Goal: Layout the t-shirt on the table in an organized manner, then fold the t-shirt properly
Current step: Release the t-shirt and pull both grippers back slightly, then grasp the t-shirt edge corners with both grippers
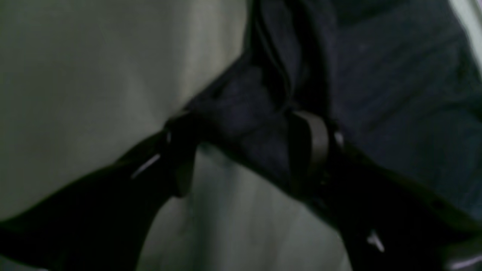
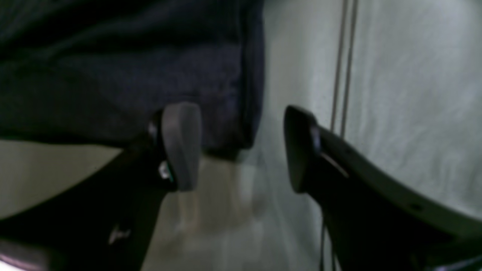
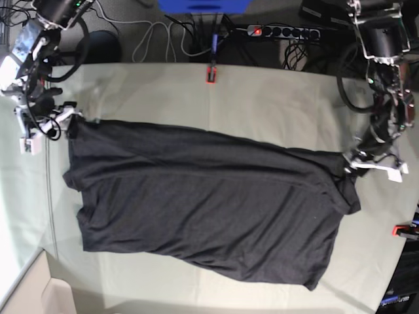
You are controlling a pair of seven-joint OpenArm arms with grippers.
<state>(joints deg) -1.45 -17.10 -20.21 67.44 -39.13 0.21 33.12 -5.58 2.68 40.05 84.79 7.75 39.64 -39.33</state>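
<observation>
Pale table [image 3: 262, 98] bears spread t-shirt [image 3: 209, 203] (plain side up); left gripper [image 1: 250, 150] astride sleeve, right gripper [image 2: 241, 146] released.

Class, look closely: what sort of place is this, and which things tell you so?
Probably a robotics lab: a cloth-covered table held by a red clamp, a power strip with loose cables behind.
</observation>
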